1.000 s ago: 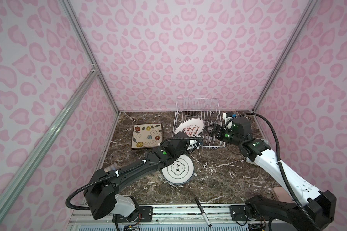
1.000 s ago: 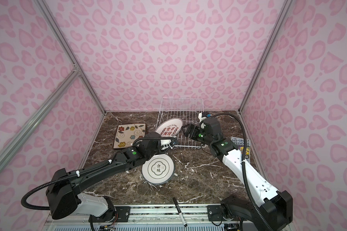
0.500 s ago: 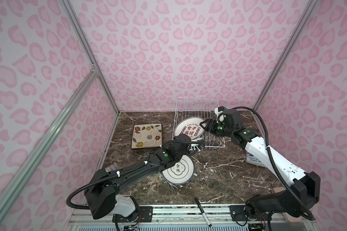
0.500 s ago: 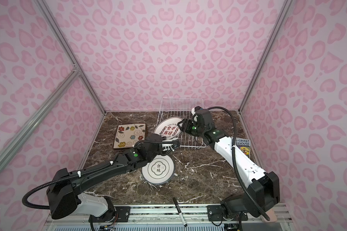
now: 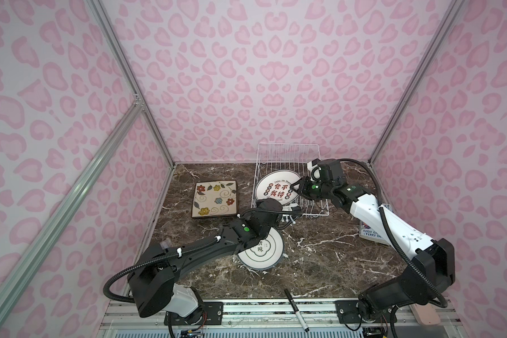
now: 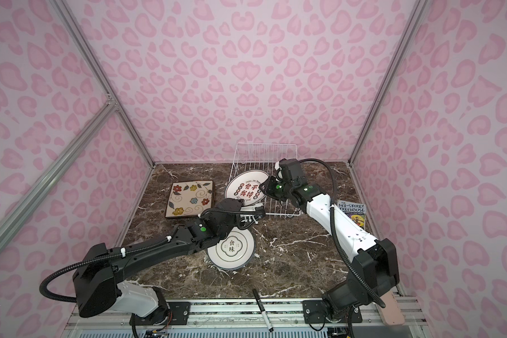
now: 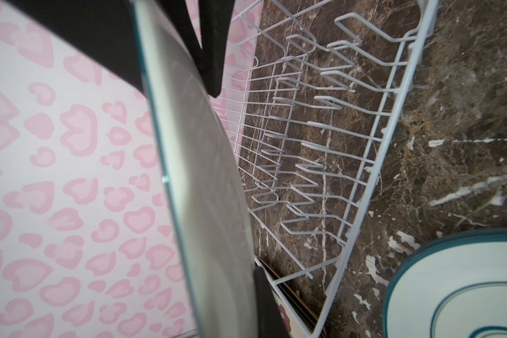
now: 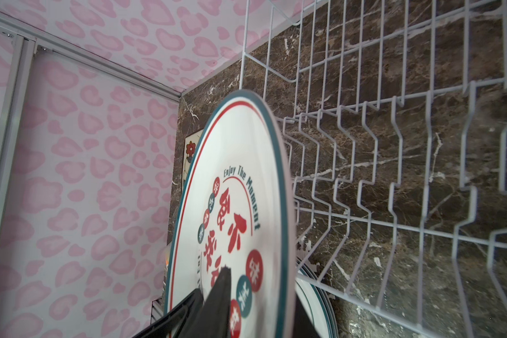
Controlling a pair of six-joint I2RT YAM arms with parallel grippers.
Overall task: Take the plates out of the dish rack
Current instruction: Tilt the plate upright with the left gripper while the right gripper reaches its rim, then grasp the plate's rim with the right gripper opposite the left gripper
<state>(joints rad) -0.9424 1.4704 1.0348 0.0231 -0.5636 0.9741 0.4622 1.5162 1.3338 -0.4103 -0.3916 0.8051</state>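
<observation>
White red-character plate [image 5: 277, 188] is held tilted above the dish rack [image 5: 287, 152]; left end effector [image 5: 289, 209] grasps its lower rim, right end effector [image 5: 295, 186] its side rim. Recommend keeping clear of the tines [image 8: 343, 164] while swinging outward.

I saw bare tabletop [image 5: 328, 257] right of the flat plate [image 5: 264, 251]; dish rack [image 5: 288, 158] tines crowded behind the tilted plate [image 5: 275, 187].

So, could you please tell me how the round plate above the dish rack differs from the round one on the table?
The red-lettered plate is held tilted above the dish rack; the dark-lettered plate lies flat on the table. The red-lettered plate has both the left gripper and right gripper at its rim; the dark-lettered plate has neither. Both are round, white and teal-rimmed.
</observation>
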